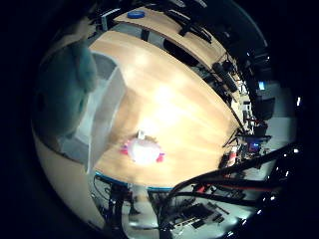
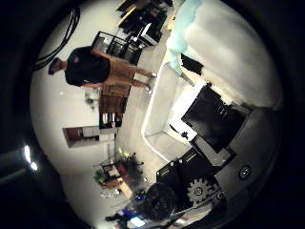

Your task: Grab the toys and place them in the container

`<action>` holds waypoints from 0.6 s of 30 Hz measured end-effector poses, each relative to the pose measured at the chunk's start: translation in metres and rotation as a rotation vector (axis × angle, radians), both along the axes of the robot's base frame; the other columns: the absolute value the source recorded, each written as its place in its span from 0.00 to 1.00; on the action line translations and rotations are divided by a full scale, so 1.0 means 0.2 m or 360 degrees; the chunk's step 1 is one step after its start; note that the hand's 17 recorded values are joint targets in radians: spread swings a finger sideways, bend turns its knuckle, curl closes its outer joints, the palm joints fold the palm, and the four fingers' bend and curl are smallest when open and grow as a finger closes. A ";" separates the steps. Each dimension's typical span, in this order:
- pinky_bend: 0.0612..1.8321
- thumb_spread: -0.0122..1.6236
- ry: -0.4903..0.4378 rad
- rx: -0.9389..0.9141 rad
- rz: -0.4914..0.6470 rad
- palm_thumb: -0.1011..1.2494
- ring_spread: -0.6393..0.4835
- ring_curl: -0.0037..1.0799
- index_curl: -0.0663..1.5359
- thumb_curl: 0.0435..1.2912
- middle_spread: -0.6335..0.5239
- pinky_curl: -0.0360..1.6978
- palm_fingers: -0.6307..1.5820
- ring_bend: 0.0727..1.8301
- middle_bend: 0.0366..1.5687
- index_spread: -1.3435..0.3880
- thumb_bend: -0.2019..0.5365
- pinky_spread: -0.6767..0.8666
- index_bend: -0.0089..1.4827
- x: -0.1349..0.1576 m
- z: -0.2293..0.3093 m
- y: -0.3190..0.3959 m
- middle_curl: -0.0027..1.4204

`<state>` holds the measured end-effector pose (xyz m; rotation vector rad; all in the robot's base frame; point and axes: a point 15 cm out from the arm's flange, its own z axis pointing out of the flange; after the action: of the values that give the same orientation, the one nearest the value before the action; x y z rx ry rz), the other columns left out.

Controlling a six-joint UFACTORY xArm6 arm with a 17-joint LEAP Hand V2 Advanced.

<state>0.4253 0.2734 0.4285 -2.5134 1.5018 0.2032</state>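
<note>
A teal and white plush toy [image 1: 65, 89] fills one side of both palm views, close against the palm. My right hand [image 2: 209, 124] shows black and white finger parts curled against the plush, holding it. Below the plush stands a pale grey open container [image 1: 107, 107] on the wooden table [image 1: 179, 109]; its rim [image 2: 155, 105] also shows in the thumb side view. The plush hangs over the container's opening. A small pink and white toy [image 1: 144, 151] lies on the table beside the container, near the table's edge.
A second wooden table [image 1: 174, 30] stands behind with a blue round object [image 1: 135, 14] and dark equipment on it. Chairs, stands and shelves crowd the floor around the tables. A person stands off in the room, away from the toys.
</note>
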 end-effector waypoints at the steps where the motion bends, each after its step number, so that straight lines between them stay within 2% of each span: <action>1: 0.64 0.63 -0.0007 0.0004 0.0024 0.95 0.27 0.46 0.54 0.27 0.19 0.27 0.81 0.65 0.49 0.44 0.26 0.08 0.13 -0.02 0.00 0.04 0.50; 9: 0.62 0.63 -0.0015 0.0002 0.0181 0.95 0.27 0.46 0.55 0.27 0.19 0.27 0.80 0.65 0.49 0.44 0.26 0.07 0.12 -0.18 0.00 0.27 0.50; 18: 0.62 0.64 -0.0012 -0.0005 0.0185 0.96 0.27 0.46 0.55 0.27 0.20 0.27 0.80 0.65 0.48 0.44 0.26 0.06 0.12 -0.18 -0.01 0.28 0.50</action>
<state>0.3887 0.3288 0.4270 -2.6030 1.3550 0.2090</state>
